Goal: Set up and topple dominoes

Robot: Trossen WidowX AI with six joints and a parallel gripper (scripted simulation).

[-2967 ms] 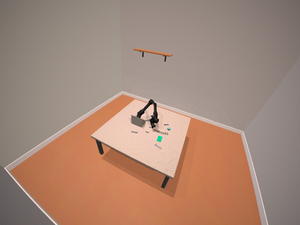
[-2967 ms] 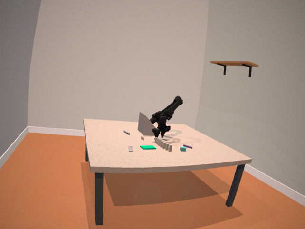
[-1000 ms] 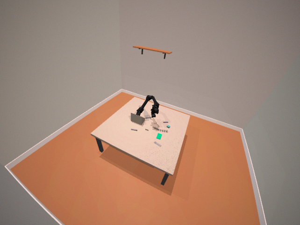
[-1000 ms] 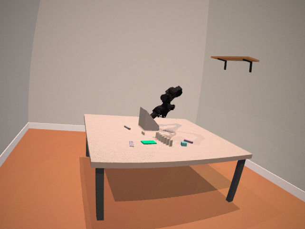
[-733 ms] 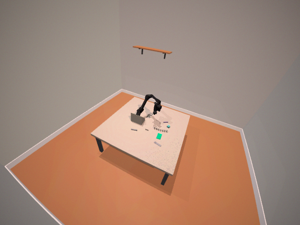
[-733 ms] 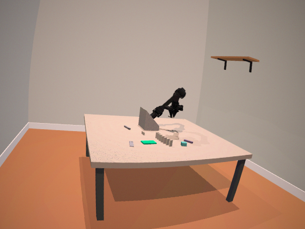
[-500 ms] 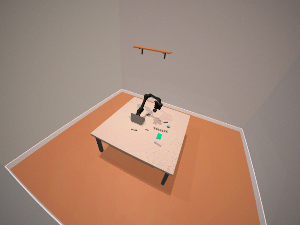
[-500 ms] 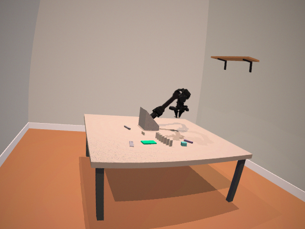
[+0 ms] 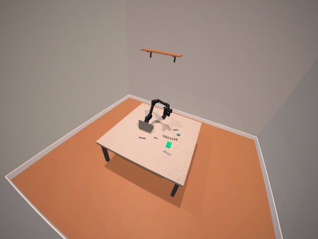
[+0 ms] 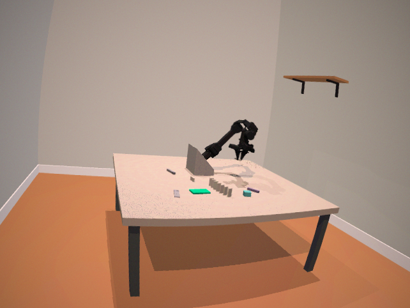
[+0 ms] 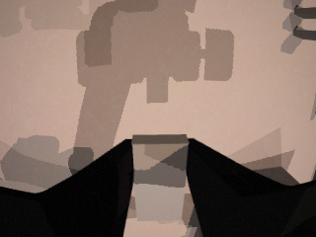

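Observation:
My gripper is shut on a grey domino, gripped by its two side edges. It hangs high above the table, behind the row in the exterior view. The row of standing grey-beige dominoes is evenly spaced; two of them show at the top right of the wrist view. Another small domino lies apart on the table, off the row's end nearer the grey wedge. The fingers hide the held domino's sides.
A grey wedge-shaped block stands by the arm's base. A green flat piece, teal block and purple stick lie near the row. Two grey bars lie farther off.

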